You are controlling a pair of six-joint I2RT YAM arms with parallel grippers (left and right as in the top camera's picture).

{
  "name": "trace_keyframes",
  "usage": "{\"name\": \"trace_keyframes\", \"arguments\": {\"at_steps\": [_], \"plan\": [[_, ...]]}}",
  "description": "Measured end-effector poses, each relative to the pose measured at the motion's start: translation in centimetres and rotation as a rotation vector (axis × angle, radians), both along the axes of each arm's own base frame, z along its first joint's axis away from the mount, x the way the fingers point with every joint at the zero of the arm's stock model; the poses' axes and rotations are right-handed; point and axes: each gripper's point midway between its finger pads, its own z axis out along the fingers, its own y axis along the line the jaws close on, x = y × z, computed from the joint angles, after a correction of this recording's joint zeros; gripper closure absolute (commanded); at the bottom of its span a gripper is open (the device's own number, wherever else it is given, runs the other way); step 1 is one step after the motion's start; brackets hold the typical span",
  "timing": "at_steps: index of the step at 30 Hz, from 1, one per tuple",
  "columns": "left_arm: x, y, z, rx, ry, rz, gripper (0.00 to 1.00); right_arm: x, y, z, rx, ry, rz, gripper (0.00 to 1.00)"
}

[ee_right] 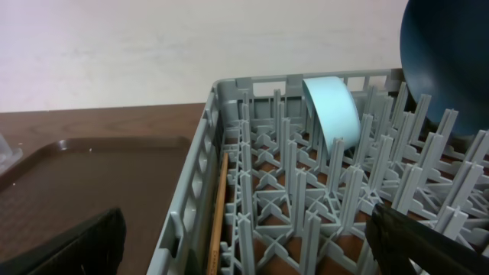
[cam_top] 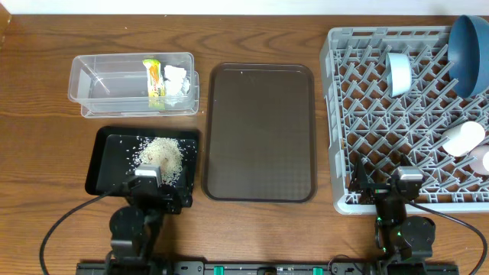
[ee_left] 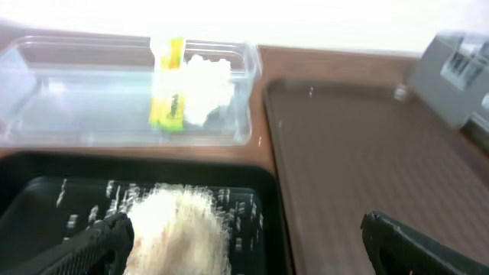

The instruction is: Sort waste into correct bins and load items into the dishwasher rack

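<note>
A clear tub (cam_top: 107, 80) at the back left holds a yellow-green wrapper (cam_top: 155, 82) and crumpled white tissue (cam_top: 176, 79). In front of it a black tray (cam_top: 103, 164) carries a heap of white rice scraps (cam_top: 162, 155). My left gripper (ee_left: 246, 233) hangs open over that tray's near right corner, empty. The grey rack (cam_top: 334, 114) on the right holds a dark blue bowl (cam_top: 472, 46), a light blue bowl (cam_top: 398, 72), a pale cup (cam_top: 464, 138) and a pink cup (cam_top: 483, 160). A wooden chopstick (ee_right: 220, 214) lies along its left wall. My right gripper (ee_right: 248, 233) is open above the rack's near edge.
A large brown serving tray (cam_top: 260, 130) lies between the bins and the rack, with nothing on it. Bare wooden table (cam_top: 38, 114) shows to the left of the tub and black tray. Cables run from both grippers out to the sides and down to the front edge.
</note>
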Motion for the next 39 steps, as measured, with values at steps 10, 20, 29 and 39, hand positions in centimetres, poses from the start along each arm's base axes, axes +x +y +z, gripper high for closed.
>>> {"name": "trace_keyframes", "arguments": {"at_steps": [10, 20, 29, 39], "plan": [[1.5, 1.8, 1.1, 0.01, -0.171, 0.098, 0.02, 0.0, 0.0, 0.0, 0.0, -0.001, 0.0, 0.01], [1.5, 2.2, 1.0, 0.032, -0.168, 0.116, 0.02, 0.0, 0.0, 0.0, 0.0, -0.001, 0.0, 0.01], [1.5, 2.3, 1.0, 0.036, -0.168, 0.12, 0.02, 0.0, 0.0, 0.0, 0.0, -0.001, 0.0, 0.01], [1.5, 2.3, 1.0, 0.036, -0.169, 0.12, 0.02, 0.0, 0.0, 0.0, 0.0, -0.001, 0.0, 0.01]]}}
